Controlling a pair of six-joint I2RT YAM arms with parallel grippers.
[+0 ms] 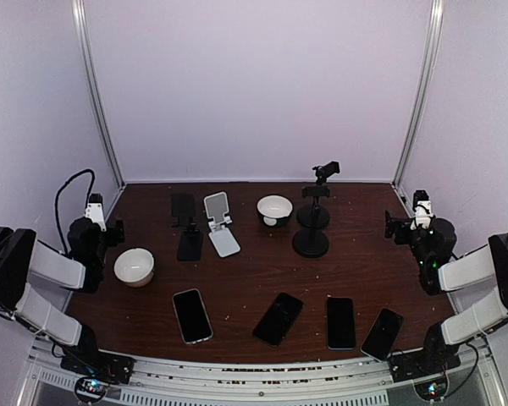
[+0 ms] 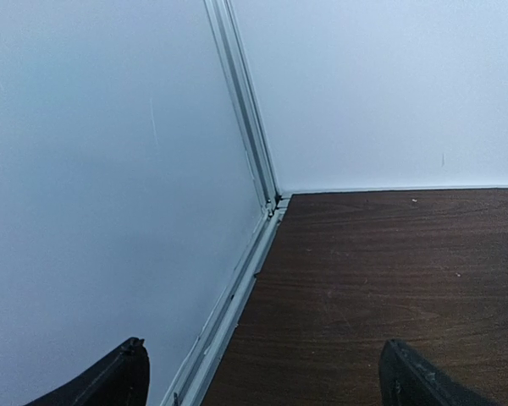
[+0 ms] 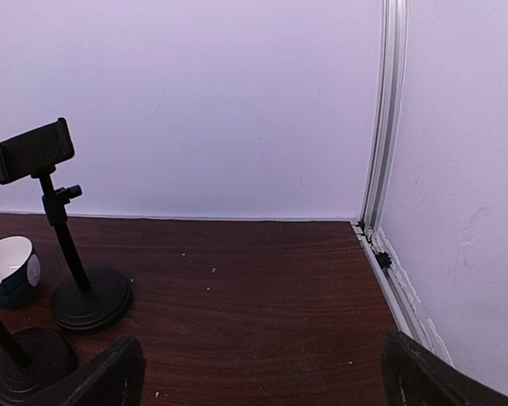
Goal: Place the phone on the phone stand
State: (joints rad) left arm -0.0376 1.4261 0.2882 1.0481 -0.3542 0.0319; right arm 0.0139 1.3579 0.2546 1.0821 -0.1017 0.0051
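Several black phones lie flat along the front of the table; the leftmost (image 1: 191, 315) and the rightmost (image 1: 382, 333) frame the row. At the back stand a black folding stand (image 1: 186, 223), a white folding stand (image 1: 219, 222) and two black pole stands (image 1: 312, 216), the taller one also in the right wrist view (image 3: 63, 237). My left gripper (image 1: 113, 230) is open and empty at the left edge, facing the back left corner (image 2: 262, 385). My right gripper (image 1: 393, 227) is open and empty at the right edge (image 3: 262, 376). No phone shows in either wrist view.
A white bowl (image 1: 134, 266) sits by the left arm. A dark bowl with a white inside (image 1: 274, 209) stands at the back, left of the pole stands, and shows in the right wrist view (image 3: 7, 269). White walls and metal corner rails (image 2: 241, 110) enclose the table.
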